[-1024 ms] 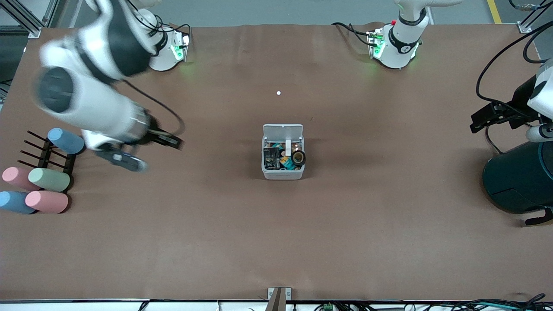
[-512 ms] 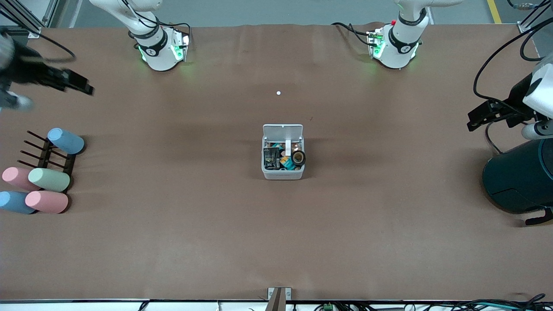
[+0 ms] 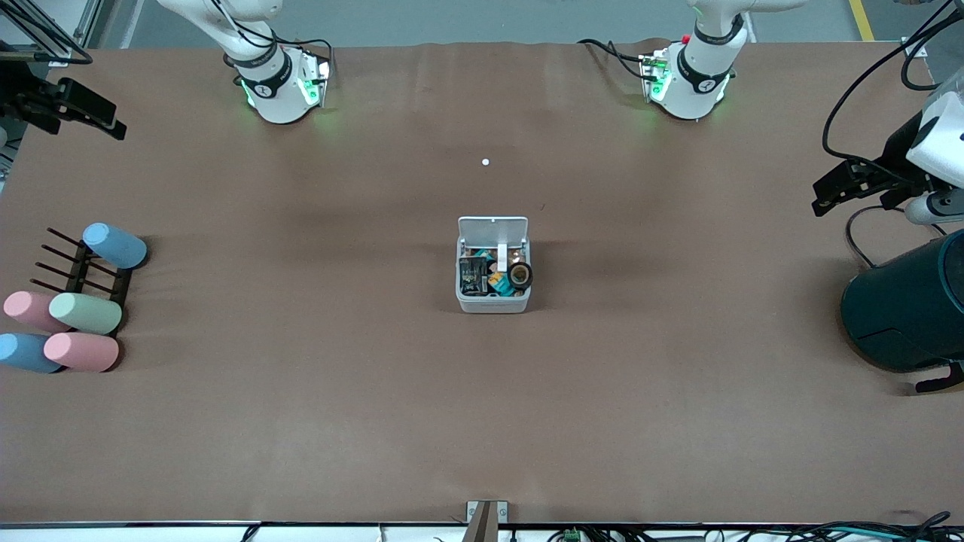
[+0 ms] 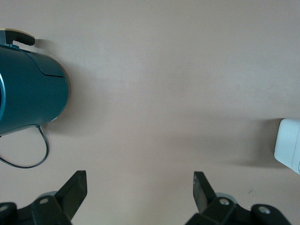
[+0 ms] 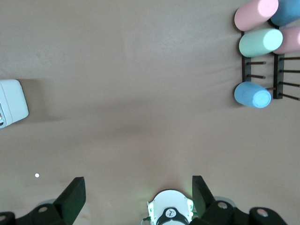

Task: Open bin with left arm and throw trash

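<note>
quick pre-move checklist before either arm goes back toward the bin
1. Lid open: ok. The bin sits mid-table with its lid swung up.
2. Trash inside: ok. The black packet and the tape roll lie in the bin; the rubber band, cannot tell.
3. Left gripper free: ok. Fingers open, nothing between them, up over the table's left-arm end near the teal cylinder.
4. Right gripper free: ok. Open and empty, up at the right-arm end.
5. Loose trash on the table: ok. None seen around the bin; only a small white dot farther from the front camera.
6. Cups on their rack: ok, apart from the bin.
</note>
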